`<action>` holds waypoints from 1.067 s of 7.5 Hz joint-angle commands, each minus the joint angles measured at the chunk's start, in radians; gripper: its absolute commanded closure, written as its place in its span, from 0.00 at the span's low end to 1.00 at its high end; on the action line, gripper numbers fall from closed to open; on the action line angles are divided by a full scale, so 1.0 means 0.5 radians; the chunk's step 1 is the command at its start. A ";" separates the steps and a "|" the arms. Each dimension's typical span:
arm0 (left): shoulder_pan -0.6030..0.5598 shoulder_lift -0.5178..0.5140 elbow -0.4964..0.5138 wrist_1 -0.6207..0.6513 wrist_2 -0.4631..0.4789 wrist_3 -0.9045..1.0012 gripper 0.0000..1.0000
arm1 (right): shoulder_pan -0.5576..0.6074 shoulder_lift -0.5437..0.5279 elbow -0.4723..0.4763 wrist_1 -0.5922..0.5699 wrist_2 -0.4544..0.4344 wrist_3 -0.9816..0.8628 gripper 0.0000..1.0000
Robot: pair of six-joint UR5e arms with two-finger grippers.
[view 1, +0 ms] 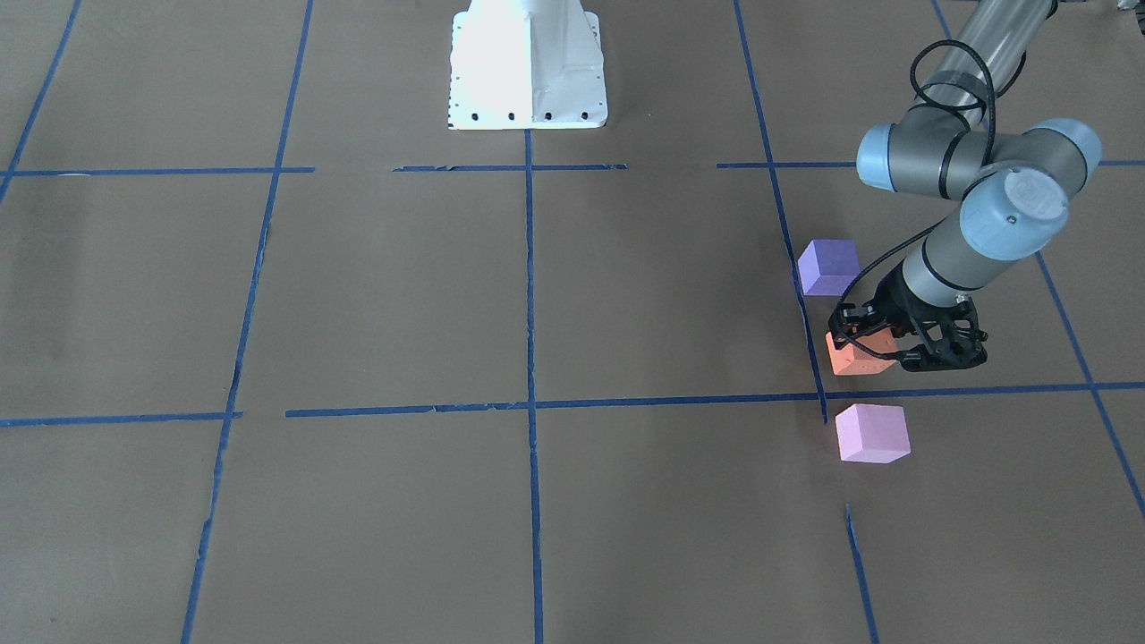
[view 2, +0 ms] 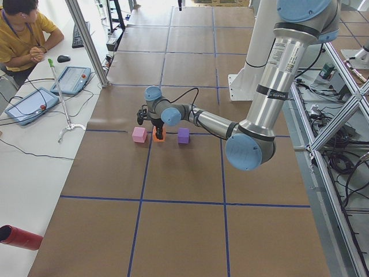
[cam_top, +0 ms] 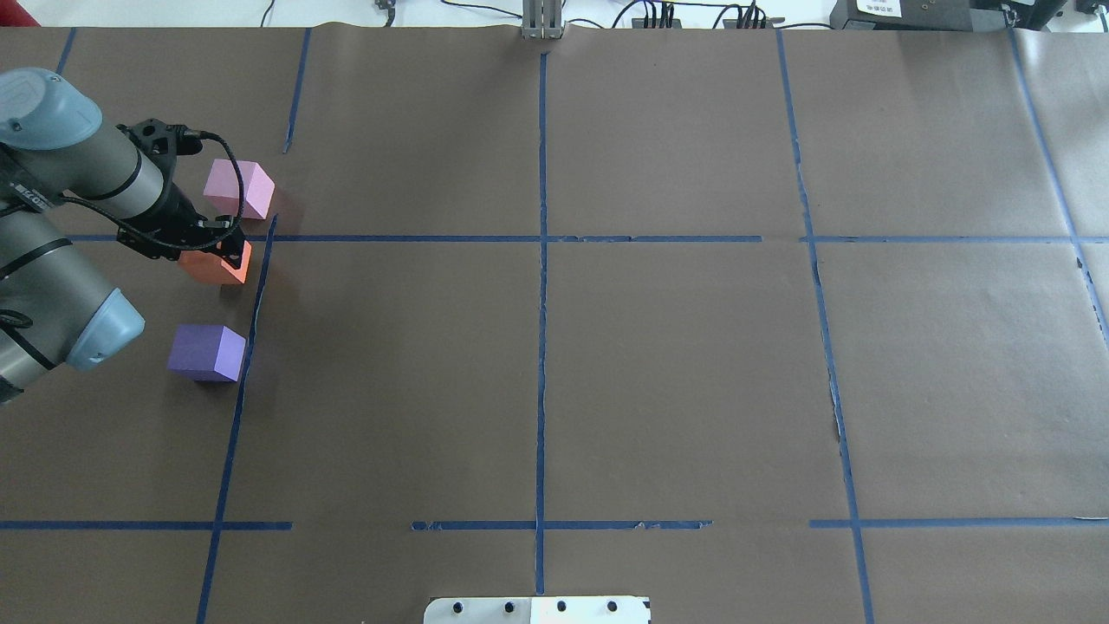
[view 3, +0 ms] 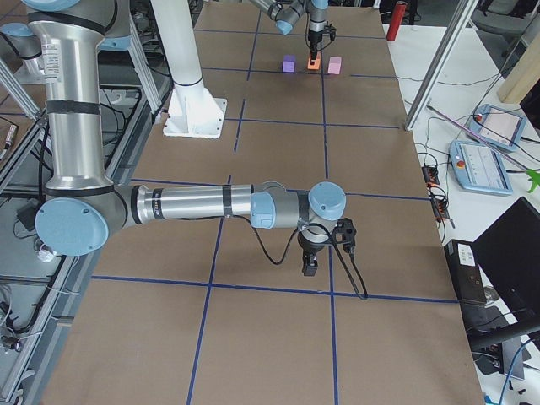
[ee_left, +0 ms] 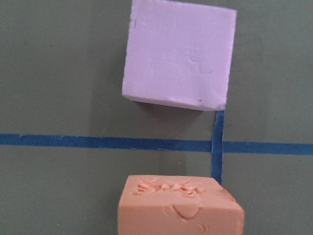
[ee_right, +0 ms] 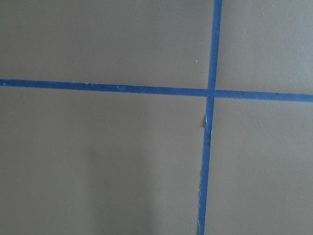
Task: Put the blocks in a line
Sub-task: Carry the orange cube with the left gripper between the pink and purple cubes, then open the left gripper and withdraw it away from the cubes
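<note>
Three foam blocks stand in a rough row along a blue tape line at the table's left end. The orange block [view 1: 850, 360] is in the middle, with the violet block [view 1: 829, 266] on its near side and the pale pink block [view 1: 872, 433] on its far side. My left gripper [view 1: 864, 345] points down over the orange block [cam_top: 208, 267], its fingers closed on it; the block rests on the paper. The left wrist view shows the orange block [ee_left: 178, 208] close below and the pink block [ee_left: 178, 56] beyond. My right gripper [view 3: 310, 268] hangs low over bare paper; I cannot tell its state.
Brown paper with a grid of blue tape lines [cam_top: 541, 238] covers the table. The white robot base plate [view 1: 528, 67] stands at the middle of the near edge. An operator [view 2: 23, 34] sits at a side desk with tablets beyond the far edge.
</note>
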 commanded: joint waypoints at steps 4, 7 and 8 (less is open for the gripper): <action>-0.028 0.014 -0.051 0.007 0.000 0.004 0.01 | 0.000 0.000 -0.003 0.000 0.000 0.000 0.00; -0.411 0.026 -0.220 0.037 -0.003 0.128 0.01 | 0.000 0.000 0.001 0.000 0.000 0.000 0.00; -0.534 0.114 -0.220 0.119 -0.003 0.424 0.01 | 0.000 0.000 0.001 0.000 0.000 0.000 0.00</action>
